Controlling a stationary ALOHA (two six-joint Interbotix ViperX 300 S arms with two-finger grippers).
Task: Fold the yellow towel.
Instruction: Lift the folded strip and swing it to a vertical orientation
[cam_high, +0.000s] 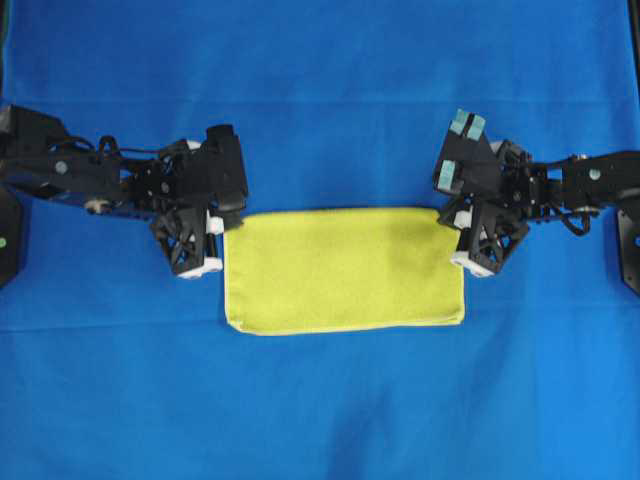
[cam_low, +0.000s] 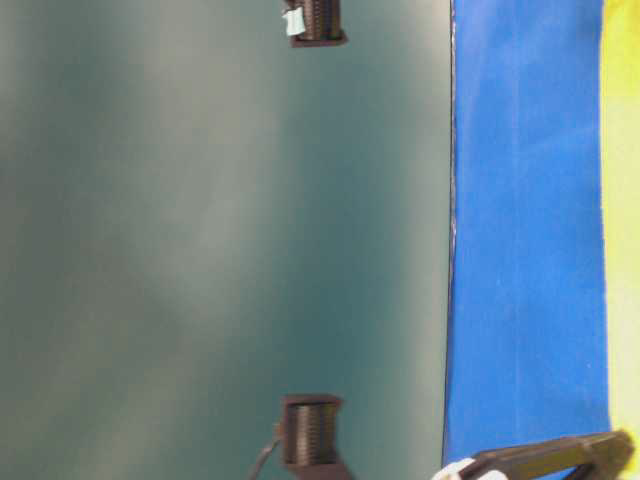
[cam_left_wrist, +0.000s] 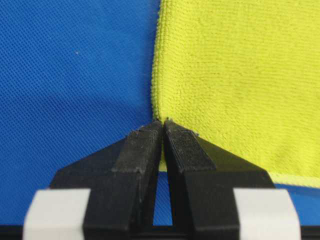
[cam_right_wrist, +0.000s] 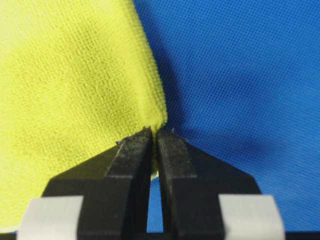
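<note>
The yellow towel (cam_high: 343, 268) lies on the blue cloth as a flat rectangle, wider than deep, with a paler hem along its near edge. My left gripper (cam_high: 229, 222) is at the towel's far left corner. In the left wrist view the gripper (cam_left_wrist: 163, 122) is shut, with a sliver of the towel (cam_left_wrist: 235, 70) pinched between the tips. My right gripper (cam_high: 446, 216) is at the far right corner. In the right wrist view it (cam_right_wrist: 154, 131) is shut on the corner of the towel (cam_right_wrist: 75, 80), which bunches slightly there.
The large blue cloth (cam_high: 320, 90) covers the whole work surface around the towel. The table-level view is turned sideways and shows the blue cloth (cam_low: 525, 220), a strip of the towel (cam_low: 622, 200) and a grey wall (cam_low: 200, 240).
</note>
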